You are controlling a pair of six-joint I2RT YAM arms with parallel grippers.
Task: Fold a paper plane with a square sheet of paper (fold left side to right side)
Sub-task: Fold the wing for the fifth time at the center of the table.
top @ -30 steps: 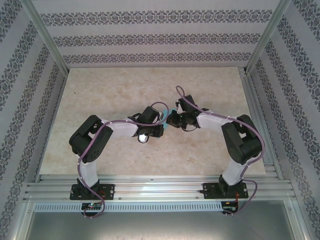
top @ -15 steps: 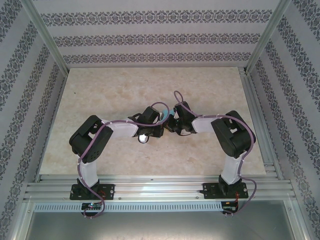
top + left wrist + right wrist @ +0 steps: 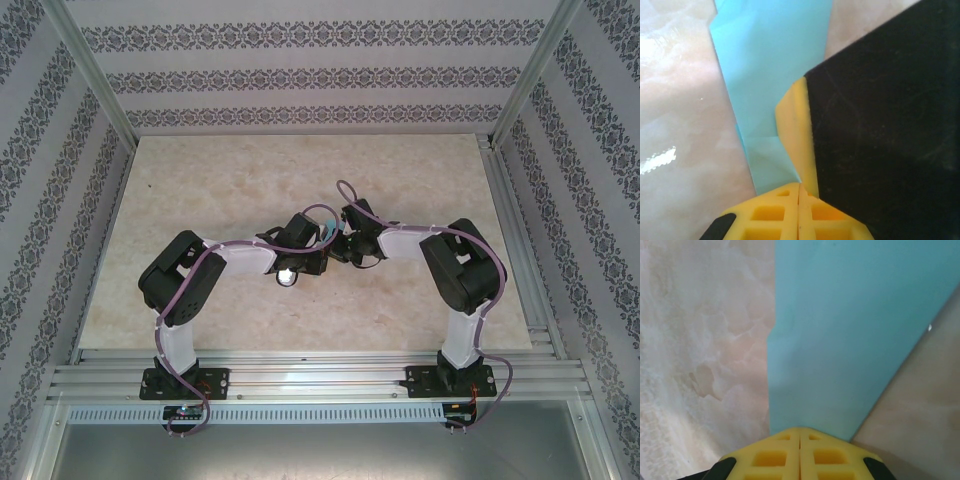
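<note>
Matte cyan paper plane (image 3: pixel 840 340); glossy marbled table (image 3: pixel 700 340)

The beige, marble-patterned tabletop (image 3: pixel 200 170) has a glossy surface, with a bright glare streak in the left wrist view. Grey-and-white ornamental wallpaper (image 3: pixel 300 75) covers the three surrounding walls. Slanted aluminium posts (image 3: pixel 88 70) rise at the back corners. Aluminium rails (image 3: pixel 320 372) run along the near edge, above a slotted white strip (image 3: pixel 320 412).

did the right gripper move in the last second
Yes, slightly left in the top view: the right gripper has closed in on the left gripper, and its elbow has swung away from the right rail.
</note>
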